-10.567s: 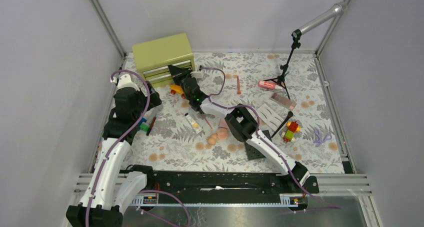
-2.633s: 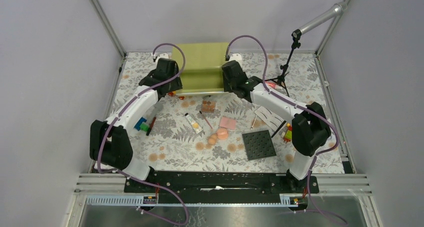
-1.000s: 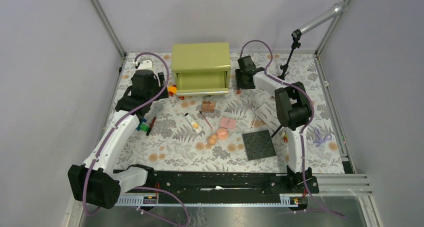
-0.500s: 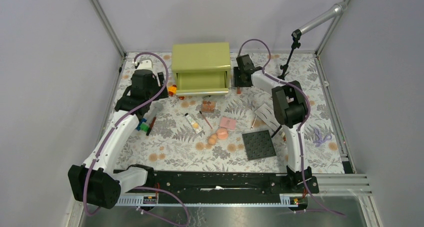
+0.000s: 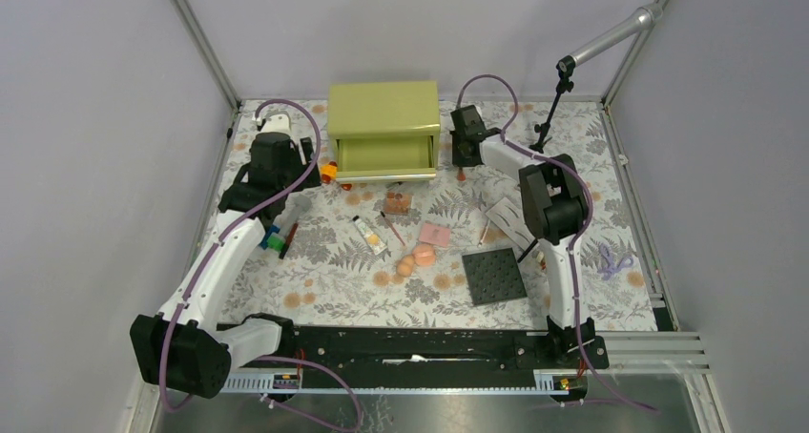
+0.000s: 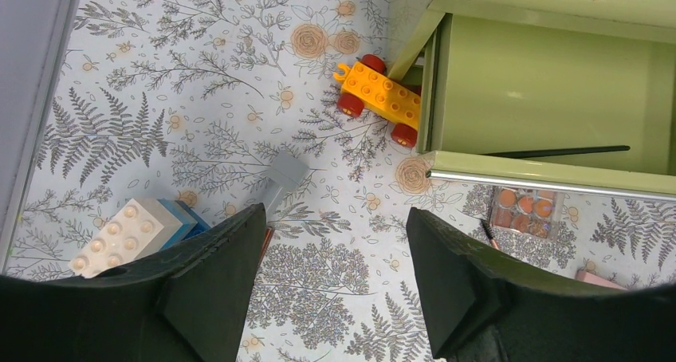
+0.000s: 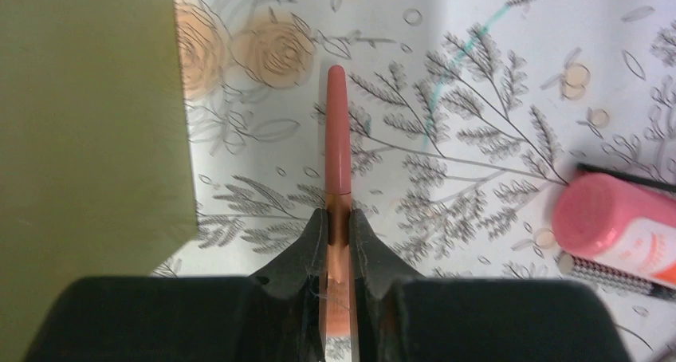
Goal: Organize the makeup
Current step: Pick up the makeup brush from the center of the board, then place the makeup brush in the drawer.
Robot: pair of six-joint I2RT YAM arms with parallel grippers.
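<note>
Top view: the right end effector sits by the pale green drawer box, in a different spot than before. Left wrist view: the left end effector gapes wide near a yellow toy car. Right wrist view: the right end effector pinches a thin salmon-pink pencil, mid-frame.

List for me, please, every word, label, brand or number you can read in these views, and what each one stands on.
No text is legible in any view.
Pink tube: reddish print on its white part, too blurred to read.
White packet: dark printed lines, too small to read.
</note>
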